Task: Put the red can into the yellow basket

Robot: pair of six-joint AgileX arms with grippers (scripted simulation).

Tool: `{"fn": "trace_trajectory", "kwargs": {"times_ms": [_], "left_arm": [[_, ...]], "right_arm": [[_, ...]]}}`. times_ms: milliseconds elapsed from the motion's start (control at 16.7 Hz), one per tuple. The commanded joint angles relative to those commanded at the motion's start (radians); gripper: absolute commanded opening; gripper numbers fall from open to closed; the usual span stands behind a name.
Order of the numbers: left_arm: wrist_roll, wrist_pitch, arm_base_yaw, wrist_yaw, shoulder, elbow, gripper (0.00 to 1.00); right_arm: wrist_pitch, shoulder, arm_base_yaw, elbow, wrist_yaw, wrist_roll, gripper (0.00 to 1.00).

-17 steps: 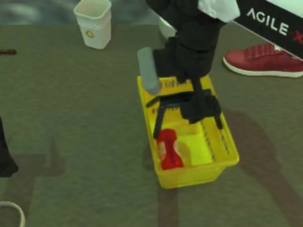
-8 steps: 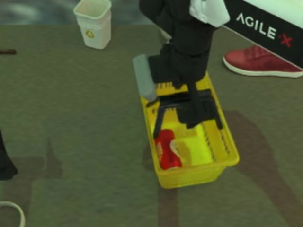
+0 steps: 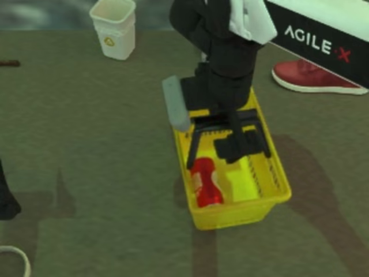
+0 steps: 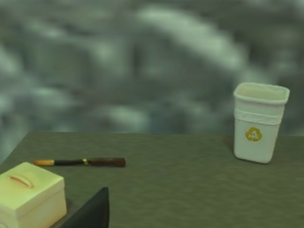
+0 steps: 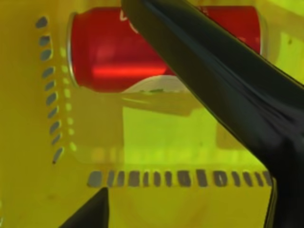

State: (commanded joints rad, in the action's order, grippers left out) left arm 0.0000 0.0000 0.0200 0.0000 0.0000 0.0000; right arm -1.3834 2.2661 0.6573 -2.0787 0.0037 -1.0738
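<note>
Red can (image 3: 205, 182) lies on its side on the floor of the yellow basket (image 3: 277, 173), against its left wall, released; right end effector (image 3: 242, 141) hangs above the basket interior, fingers spread wide and empty, since the drop looks complete.

A white bin (image 3: 114, 27) with a yellow mark stands at the far left of the table, and a red shoe (image 3: 319, 76) lies far right. A brown-handled tool (image 4: 80, 162) lies near a cream box (image 4: 29, 195) at the left edge.
</note>
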Motion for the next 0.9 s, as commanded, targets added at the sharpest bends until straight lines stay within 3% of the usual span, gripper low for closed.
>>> {"fn": "trace_trajectory", "kwargs": {"times_ms": [780,900], "left_arm": [[0.0,0.0,0.0,0.0,0.0,0.0,1.0],[0.0,0.0,0.0,0.0,0.0,0.0,1.0]], "right_arm": [[0.0,0.0,0.0,0.0,0.0,0.0,0.02],[0.0,0.0,0.0,0.0,0.0,0.0,0.0]]}}
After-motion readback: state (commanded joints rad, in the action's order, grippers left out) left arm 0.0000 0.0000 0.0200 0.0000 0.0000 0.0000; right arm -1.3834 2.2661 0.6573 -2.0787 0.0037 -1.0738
